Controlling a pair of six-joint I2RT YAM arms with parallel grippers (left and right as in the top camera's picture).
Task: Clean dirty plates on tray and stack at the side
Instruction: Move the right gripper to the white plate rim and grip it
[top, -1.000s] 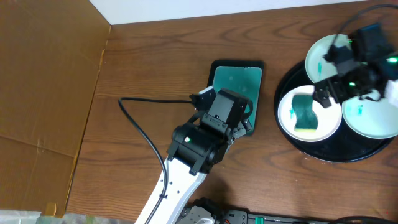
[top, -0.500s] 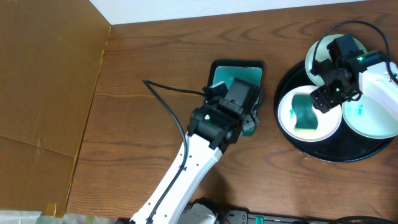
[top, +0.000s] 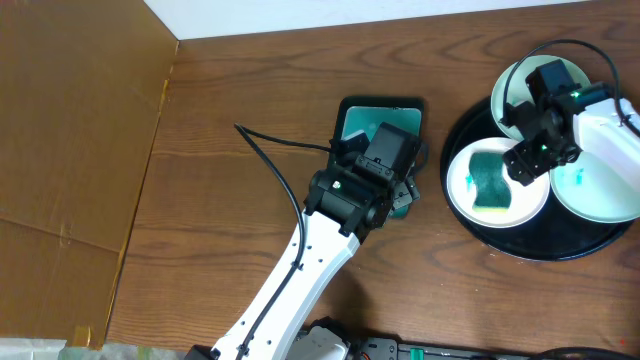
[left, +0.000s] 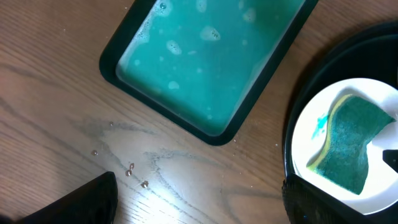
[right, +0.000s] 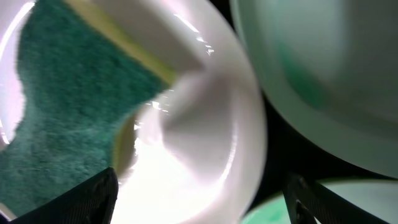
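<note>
Black glossy tray (top: 528, 243) sits at 3 o'clock on the wooden table (top: 250, 90), with its far right rim cut off by the overhead frame edge. Three plates lie on it. The plate at 11 o'clock (top: 510, 86) is half hidden under the right wrist. The plate at 8 o'clock (top: 526, 200) carries a green sponge (top: 488, 180) and a small teal smear (left: 320, 124). The plate at 4 o'clock (top: 595, 200) is partly covered by the white right arm and clipped by the frame. The right gripper (top: 527, 160) hangs over the 2 o'clock edge of the sponge plate; its fingertips show in the bottom corners of its wrist view, spread wide with nothing pinched. That view is close and blurred: sponge at 9 o'clock, white rim in the middle, and a second pale plate at 1 o'clock that cannot be identified. The left gripper (left: 199, 205) is also spread wide and empty, over bare wood with water droplets (left: 130, 168). From overhead, its body hides the 6 o'clock end of the teal tray (top: 365, 122). A black cable (top: 270, 165) trails toward 9 o'clock. Versus one second ago, the left arm has advanced toward 1–2 o'clock, still over the teal tray. The right gripper has shifted toward 9 o'clock, nearer the sponge. Plates and sponge are unmoved.
</note>
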